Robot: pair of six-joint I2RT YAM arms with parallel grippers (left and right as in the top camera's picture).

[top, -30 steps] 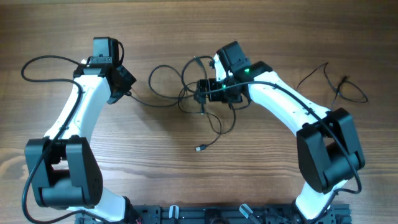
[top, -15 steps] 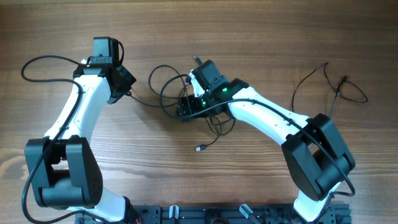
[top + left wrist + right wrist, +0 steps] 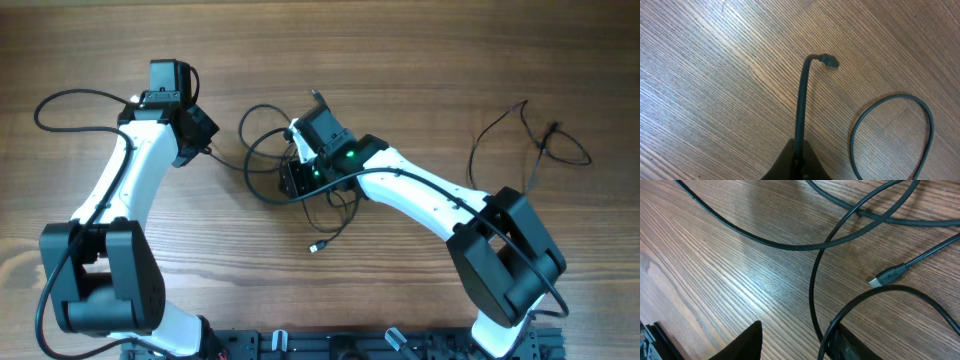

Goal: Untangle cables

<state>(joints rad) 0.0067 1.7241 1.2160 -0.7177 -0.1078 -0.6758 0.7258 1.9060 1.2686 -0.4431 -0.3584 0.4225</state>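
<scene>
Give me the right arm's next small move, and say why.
Probably close the right claw on the strand that seems to lie within its open jaws, then draw it gently rightward. The left claw already grips one cable near its end, and the loops cross each other, so pulling the arms apart might loosen them.

Warm brown wood-grain table (image 3: pixel 420 60)

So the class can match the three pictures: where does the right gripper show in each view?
Overhead: right gripper at centre, amid the tangled cables.
Left wrist: not in it.
Right wrist: its fingers at the bottom edge, apart.
Shared landmark: black cables lying on the wood-grain table.
</scene>
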